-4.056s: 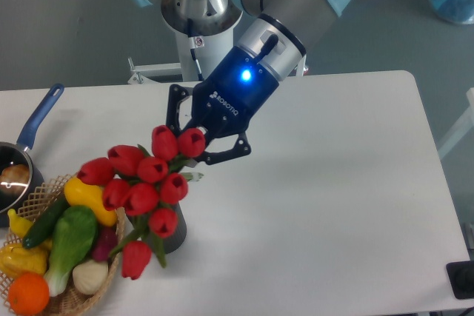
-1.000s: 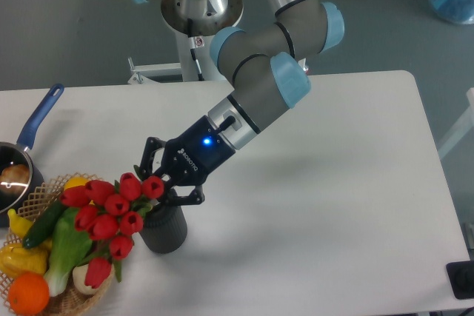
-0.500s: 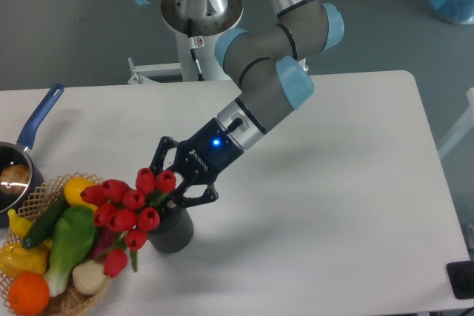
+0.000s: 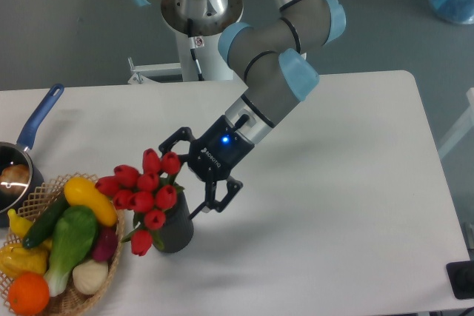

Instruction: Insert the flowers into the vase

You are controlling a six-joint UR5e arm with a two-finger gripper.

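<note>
We are seeing the flowers [image 4: 144, 194] sitting in the vase [image 4: 174, 231] on the worktop [image 4: 333, 205], heads leaning left. Our claw [image 4: 198, 175] is hanging spread beside them, gripping nothing. We are judging the bunch light, soft and top-heavy, best pinched at the stems.

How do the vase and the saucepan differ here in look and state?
The vase is a dark grey cylinder standing beside the wicker basket, holding the flowers. The saucepan is shiny inside with a long blue handle, cut off by the left edge, far from the claw. Both stand on the table.
</note>
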